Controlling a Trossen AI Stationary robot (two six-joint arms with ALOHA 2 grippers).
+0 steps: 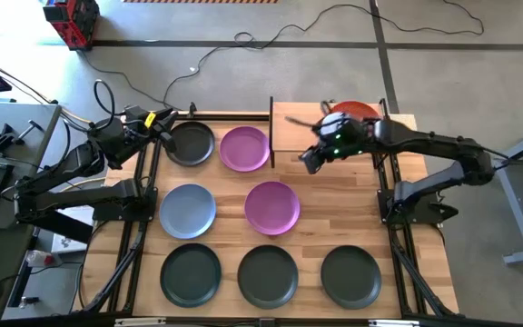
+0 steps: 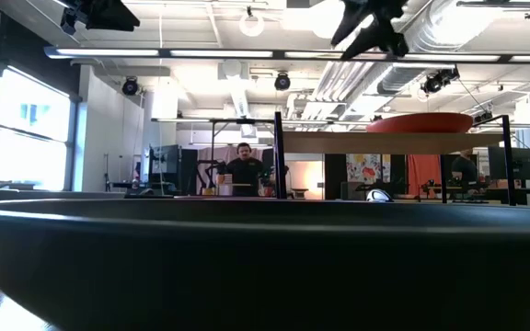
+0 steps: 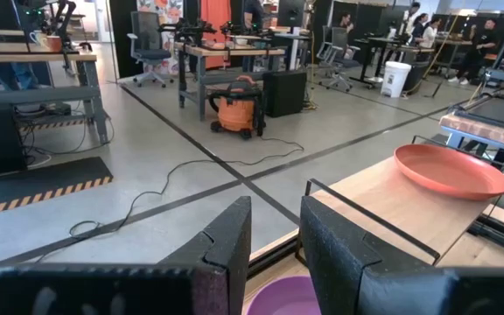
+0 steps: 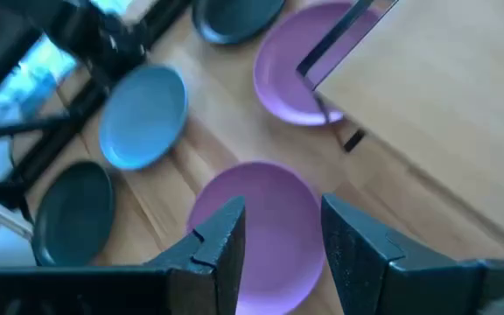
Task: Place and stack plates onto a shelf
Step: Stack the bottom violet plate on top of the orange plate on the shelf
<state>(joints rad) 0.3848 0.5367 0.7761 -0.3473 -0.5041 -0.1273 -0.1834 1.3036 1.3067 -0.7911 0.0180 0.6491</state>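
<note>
The right gripper hangs over the shelf, fingers spread, holding nothing. An orange-red plate rests on the shelf's far end. The left gripper, parted and empty, sits beside a dark plate; two purple plates lie nearby.

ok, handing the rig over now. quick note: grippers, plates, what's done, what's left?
Left gripper: open, empty, by the dark plate at the back left.
Right gripper: open, empty, above the shelf's front edge.
Done: orange-red plate is on the shelf.
Left on the table: purple plate beside the shelf, second purple plate, blue-grey plate, three dark plates along the front.
</note>
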